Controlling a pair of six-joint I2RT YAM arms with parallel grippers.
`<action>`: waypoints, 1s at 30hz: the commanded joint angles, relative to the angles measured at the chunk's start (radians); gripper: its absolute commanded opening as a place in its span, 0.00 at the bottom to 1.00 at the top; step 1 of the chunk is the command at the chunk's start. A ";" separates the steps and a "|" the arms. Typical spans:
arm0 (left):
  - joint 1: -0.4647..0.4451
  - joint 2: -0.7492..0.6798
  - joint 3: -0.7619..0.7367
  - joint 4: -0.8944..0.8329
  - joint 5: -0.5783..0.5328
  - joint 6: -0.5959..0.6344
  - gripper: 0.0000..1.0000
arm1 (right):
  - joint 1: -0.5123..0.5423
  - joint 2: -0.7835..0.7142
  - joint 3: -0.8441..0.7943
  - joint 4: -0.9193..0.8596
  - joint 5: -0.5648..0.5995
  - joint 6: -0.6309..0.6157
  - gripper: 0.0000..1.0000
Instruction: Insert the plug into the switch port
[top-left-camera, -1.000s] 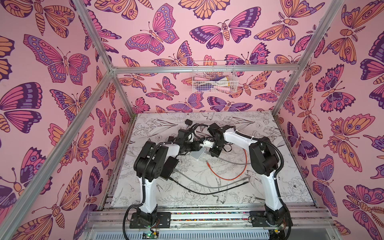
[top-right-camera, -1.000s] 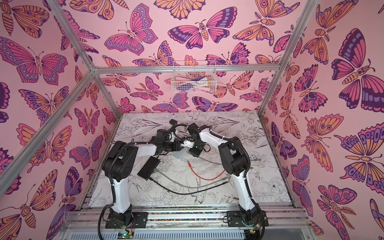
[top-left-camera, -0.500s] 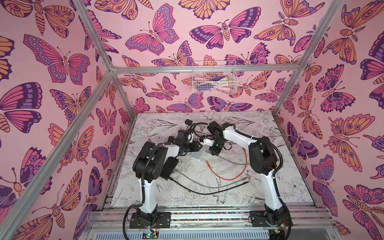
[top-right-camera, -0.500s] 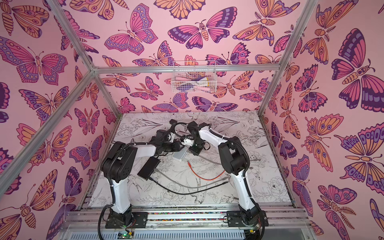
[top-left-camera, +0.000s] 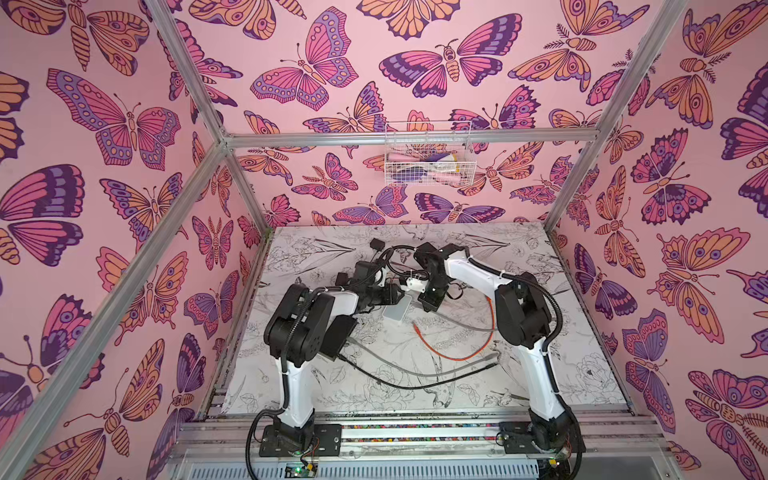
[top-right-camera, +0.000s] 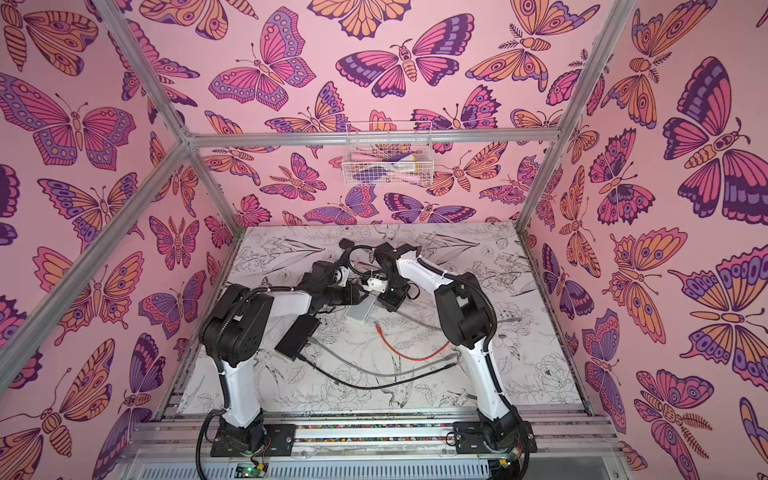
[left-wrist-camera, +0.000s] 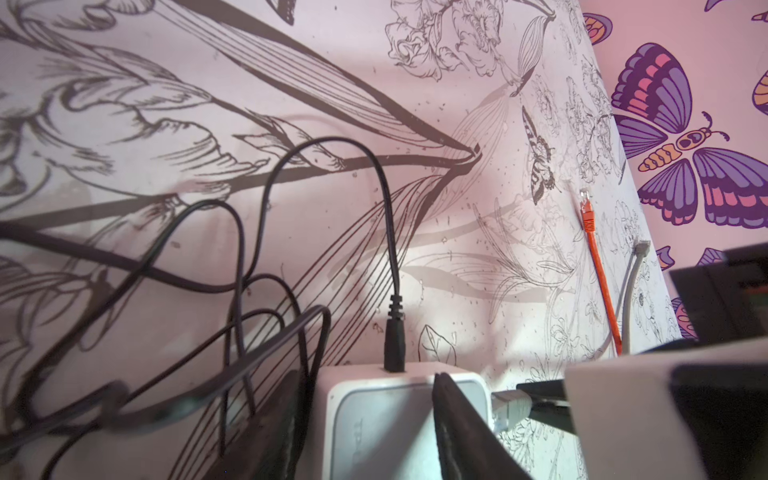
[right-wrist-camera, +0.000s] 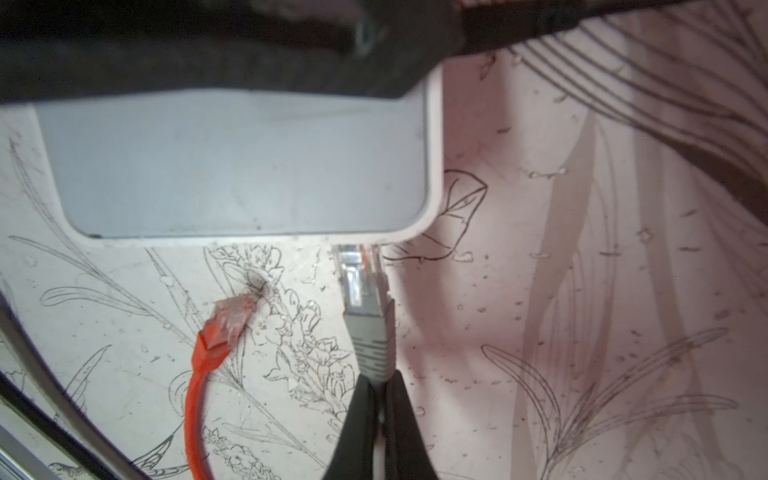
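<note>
Right tool tight on plug at switch

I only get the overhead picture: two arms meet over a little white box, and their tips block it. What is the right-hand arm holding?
Observer: The right wrist view shows the right gripper shut on the boot of a grey Ethernet plug, its clear tip at the edge of the white switch.
Operator: And the left arm?
Observer: The left gripper clamps that switch between its fingers.
Operator: Anything plugged in already?
Observer: A black power plug stands in the switch's side.
</note>
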 joint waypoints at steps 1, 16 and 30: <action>-0.021 -0.012 -0.039 -0.038 0.033 -0.013 0.52 | -0.006 0.029 0.045 0.005 -0.045 0.013 0.00; -0.031 -0.024 -0.060 -0.006 0.042 -0.020 0.52 | -0.006 0.060 0.079 -0.018 -0.067 0.008 0.00; -0.080 -0.024 -0.070 0.005 0.078 -0.015 0.52 | -0.003 -0.015 -0.015 0.155 -0.093 0.013 0.00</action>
